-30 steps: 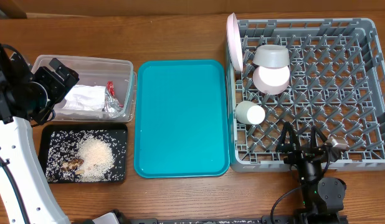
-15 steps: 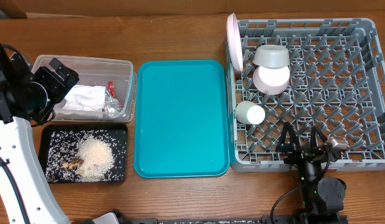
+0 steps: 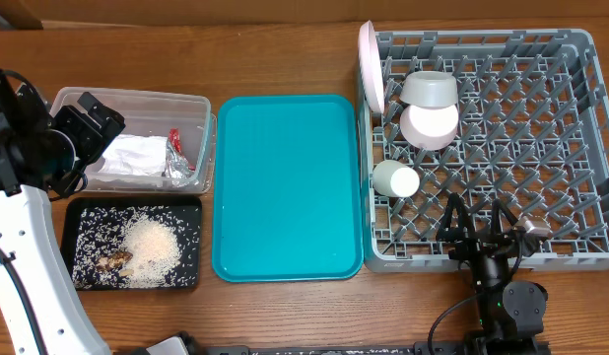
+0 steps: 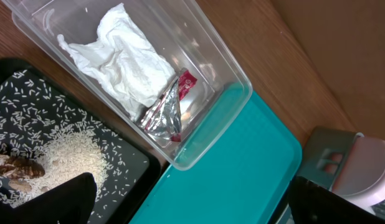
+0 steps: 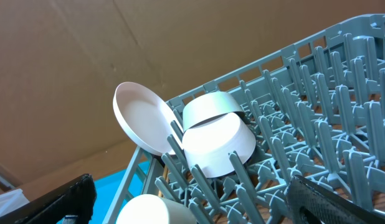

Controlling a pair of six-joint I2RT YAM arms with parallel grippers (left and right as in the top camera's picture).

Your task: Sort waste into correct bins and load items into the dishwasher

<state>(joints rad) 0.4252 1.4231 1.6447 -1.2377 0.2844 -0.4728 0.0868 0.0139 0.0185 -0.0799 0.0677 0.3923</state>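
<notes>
Napkin (image 3: 132, 158) and wrapper (image 3: 176, 158) lie in the tub (image 3: 191, 104), wrapper at the napkin's right; rice (image 3: 152, 247) with brown scraps sits in the black tray (image 3: 132, 200) just in front of it. Plate (image 3: 370, 64) stands on edge at the rack's (image 3: 541, 148) left wall, with grey bowl (image 3: 430, 88), pink bowl (image 3: 430, 125) and cup (image 3: 396, 179) beside it among the pegs. Teal tray (image 3: 285, 187) lies between tub and rack; left gripper (image 3: 102, 110) over the tub's left end and right gripper (image 3: 474, 222) at the rack's near wall, both jaws spread wide, holding nothing.
</notes>
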